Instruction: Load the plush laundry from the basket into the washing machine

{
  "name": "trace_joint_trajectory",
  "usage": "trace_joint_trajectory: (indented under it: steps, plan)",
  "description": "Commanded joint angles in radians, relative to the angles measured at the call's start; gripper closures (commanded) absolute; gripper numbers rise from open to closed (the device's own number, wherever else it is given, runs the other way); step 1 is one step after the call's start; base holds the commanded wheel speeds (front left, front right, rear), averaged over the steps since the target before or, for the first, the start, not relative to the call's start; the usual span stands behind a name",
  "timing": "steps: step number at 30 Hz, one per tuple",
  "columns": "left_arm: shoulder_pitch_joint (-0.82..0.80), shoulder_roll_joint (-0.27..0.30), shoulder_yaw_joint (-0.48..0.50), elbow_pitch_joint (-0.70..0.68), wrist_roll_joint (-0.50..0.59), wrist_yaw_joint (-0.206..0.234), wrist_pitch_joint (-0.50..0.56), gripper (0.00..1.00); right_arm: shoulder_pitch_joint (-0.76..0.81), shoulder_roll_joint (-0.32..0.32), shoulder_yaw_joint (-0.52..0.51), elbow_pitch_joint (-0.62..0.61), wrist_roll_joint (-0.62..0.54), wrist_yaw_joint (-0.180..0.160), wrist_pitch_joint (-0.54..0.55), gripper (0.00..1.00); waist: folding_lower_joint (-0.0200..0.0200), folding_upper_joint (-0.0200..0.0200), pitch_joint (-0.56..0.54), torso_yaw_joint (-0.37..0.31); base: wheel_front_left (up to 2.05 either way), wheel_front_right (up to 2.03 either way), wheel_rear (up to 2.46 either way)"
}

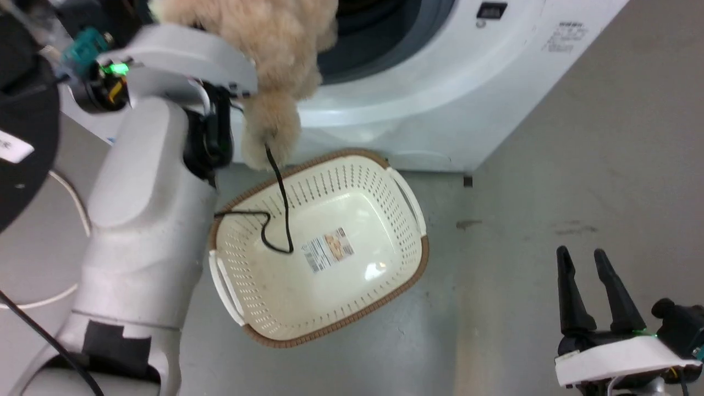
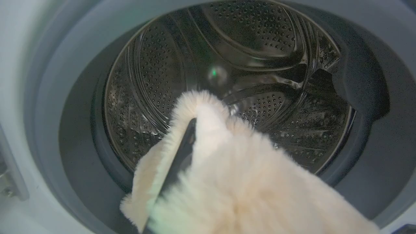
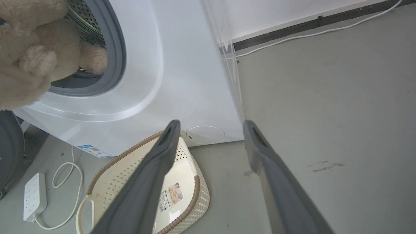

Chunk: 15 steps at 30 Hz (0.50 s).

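The cream-beige plush laundry (image 1: 275,55) hangs at the mouth of the washing machine (image 1: 440,99), one limb dangling over the basket's rim. In the left wrist view my left gripper (image 2: 208,118) is shut on the plush laundry (image 2: 247,182), one dark finger (image 2: 182,152) showing through the fur, right before the steel drum (image 2: 260,48). The right wrist view has the plush laundry (image 3: 26,55) partly inside the grey door seal (image 3: 117,52). The basket (image 1: 418,258) lies empty on the floor, label up. My right gripper (image 1: 583,256) is open, low at the right, holding nothing.
A black cable (image 1: 283,203) loops from the left arm (image 1: 148,220) down into the basket. The washer's dark round door (image 1: 22,137) stands open at the left. A white power strip (image 3: 34,195) and cord lie on the floor beside it. Bare grey floor (image 1: 577,165) spreads to the right.
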Motion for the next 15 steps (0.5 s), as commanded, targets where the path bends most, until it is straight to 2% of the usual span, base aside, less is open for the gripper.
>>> trace_joint_trajectory:
  steps: [1,8,15]
  plan:
    - [-0.034,-0.002,0.009,-0.004,0.013,-0.006,-0.01,1.0,-0.021,-0.002,-0.001,-0.007,-0.008,0.001,-0.003,0.0,-0.0002,0.0,0.05,-0.028,0.0,0.0,0.0]
    - [-0.134,0.016,-0.002,0.032,0.091,-0.034,-0.01,1.0,-0.056,-0.002,-0.004,-0.016,-0.002,0.001,-0.011,0.0,-0.0002,0.0,0.135,-0.057,0.0,0.0,0.0]
    - [-0.23,0.033,0.012,0.046,0.141,-0.039,-0.01,1.0,-0.068,-0.002,0.002,-0.015,0.008,0.001,-0.021,0.0,-0.0002,0.0,0.198,-0.084,0.0,0.0,0.0]
